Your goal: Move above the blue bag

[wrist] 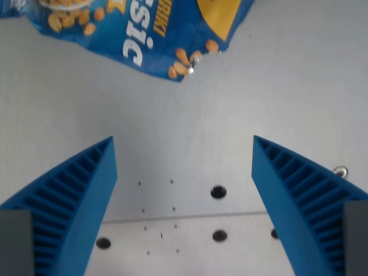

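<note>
Wrist view: blue bag (144, 29) with peanut print at top edge, on grey table (299, 86). Claw (184, 150) spread wide, empty, below bag in frame.

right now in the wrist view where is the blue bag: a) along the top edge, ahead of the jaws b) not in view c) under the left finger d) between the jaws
a: the blue bag lies along the top edge of the wrist view, with bare grey table between it and the open jaws.
</note>
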### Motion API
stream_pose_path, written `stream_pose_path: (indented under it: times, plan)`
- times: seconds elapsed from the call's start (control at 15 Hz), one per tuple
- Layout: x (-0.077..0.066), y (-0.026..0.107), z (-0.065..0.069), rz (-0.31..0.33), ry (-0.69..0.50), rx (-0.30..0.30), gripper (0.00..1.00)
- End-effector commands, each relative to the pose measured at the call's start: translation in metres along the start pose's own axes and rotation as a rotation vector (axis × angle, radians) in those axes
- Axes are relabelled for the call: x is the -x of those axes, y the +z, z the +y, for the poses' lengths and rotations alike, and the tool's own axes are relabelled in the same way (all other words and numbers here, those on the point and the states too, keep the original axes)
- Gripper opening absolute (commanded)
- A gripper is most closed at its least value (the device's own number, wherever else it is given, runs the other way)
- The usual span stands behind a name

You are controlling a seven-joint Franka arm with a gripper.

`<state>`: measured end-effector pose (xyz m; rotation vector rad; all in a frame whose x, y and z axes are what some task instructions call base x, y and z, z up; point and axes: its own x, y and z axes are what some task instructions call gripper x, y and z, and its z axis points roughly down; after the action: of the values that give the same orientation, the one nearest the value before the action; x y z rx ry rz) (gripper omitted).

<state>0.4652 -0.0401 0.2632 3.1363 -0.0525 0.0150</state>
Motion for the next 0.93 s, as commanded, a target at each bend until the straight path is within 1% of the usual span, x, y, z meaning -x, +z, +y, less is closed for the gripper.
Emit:
stream_pose_path:
  times: [0.07,0.6,0.93]
  plan:
    - [-0.017,0.003,-0.004,-0.027,-0.013,-0.005,1.0]
    - [-0.045,0.019,-0.01,-0.002,-0.022,-0.008,1.0]
    - [-0.065,0.03,-0.015,0.002,-0.03,-0.01,1.0]
